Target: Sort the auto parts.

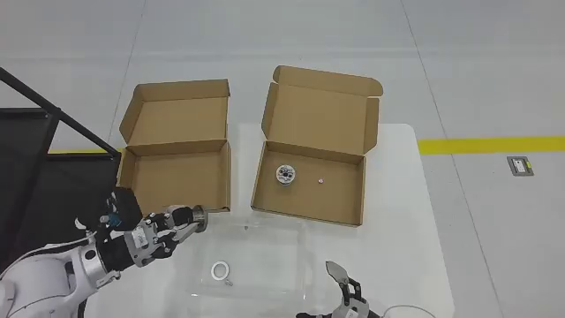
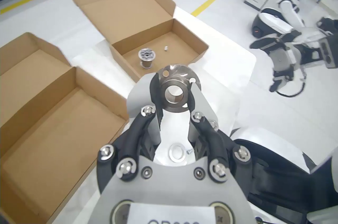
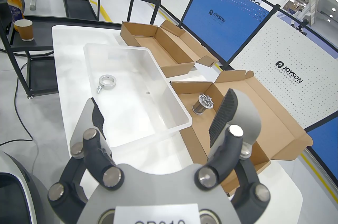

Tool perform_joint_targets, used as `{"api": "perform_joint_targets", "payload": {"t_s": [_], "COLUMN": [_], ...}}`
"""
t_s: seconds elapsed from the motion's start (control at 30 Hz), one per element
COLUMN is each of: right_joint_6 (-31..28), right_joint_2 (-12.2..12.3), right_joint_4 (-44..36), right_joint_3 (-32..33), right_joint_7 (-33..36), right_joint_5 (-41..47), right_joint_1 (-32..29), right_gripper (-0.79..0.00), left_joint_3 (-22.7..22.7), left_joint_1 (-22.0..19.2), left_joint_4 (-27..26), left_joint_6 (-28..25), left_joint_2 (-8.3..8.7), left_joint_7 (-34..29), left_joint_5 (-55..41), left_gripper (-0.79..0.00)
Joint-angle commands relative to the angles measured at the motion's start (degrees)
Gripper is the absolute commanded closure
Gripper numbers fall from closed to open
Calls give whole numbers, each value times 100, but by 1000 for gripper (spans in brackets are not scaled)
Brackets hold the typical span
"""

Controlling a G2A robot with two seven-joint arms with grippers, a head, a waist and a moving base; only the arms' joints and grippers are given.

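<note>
Flange point(image 2: 173, 93) clamped in the left claw point(image 1: 189, 219), raised over the tray point(image 3: 116, 48) corner. Right claw point(image 3: 161, 108) apart, partly cut off from above.

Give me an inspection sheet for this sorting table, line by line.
Surface: white table bearing two open cardboard boxes and a clear bin.
Job's things: flanged part in left gripper; ring and small screw in bin; cylindrical part and tiny piece in right box; left box empty.
Clutter: paper cup and bottle on side rack.
Grippers: left gripper shut on flanged part; right gripper open near bin.
Cables: black cable on floor by rack.
Surroundings: blue panels, yellow floor line.
</note>
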Motion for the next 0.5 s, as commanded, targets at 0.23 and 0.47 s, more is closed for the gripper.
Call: {"api": "perform_joint_targets", "payload": {"t_s": [0.23,0.47], "right_joint_6": [0,0], "right_joint_2": [0,0], "right_joint_4": [0,0], "right_joint_3": [0,0], "right_joint_7": [0,0], "right_joint_5": [0,0], "right_joint_1": [0,0], "right_gripper": [-785,-785], "left_joint_3": [947,1934], "left_joint_1": [-1173,-2439], "left_joint_4": [1350,3324], "left_joint_6": [2372,3367], "left_joint_2": [-44,-134], "left_joint_7": [341,494], "left_joint_5": [2149,3232], "left_gripper": [0,0]}}
